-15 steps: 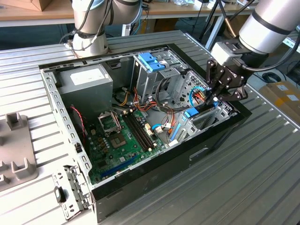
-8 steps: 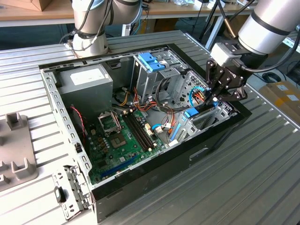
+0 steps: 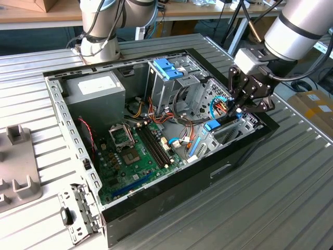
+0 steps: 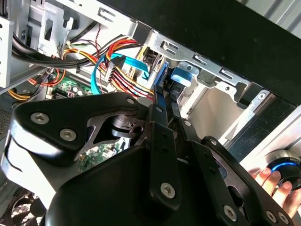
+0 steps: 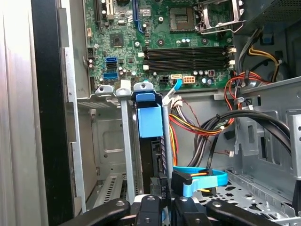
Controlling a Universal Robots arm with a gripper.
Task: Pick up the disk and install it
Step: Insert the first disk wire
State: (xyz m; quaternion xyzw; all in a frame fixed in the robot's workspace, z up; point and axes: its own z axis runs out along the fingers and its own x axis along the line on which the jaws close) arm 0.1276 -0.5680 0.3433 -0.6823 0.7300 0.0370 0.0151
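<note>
Black linkage up close: the end effector [image 5: 162, 200] is clamped on the disk [image 5: 150, 122], standing edge-on in its bay at the case's [image 3: 156, 221] three o'clock side. Best kept square, pressed straight along the rails.

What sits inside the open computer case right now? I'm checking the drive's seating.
Inside the case: a green motherboard, grey power supply, cable bundles, and the disk standing on edge in its bay, gripper above it. Its lower end is hidden.
</note>
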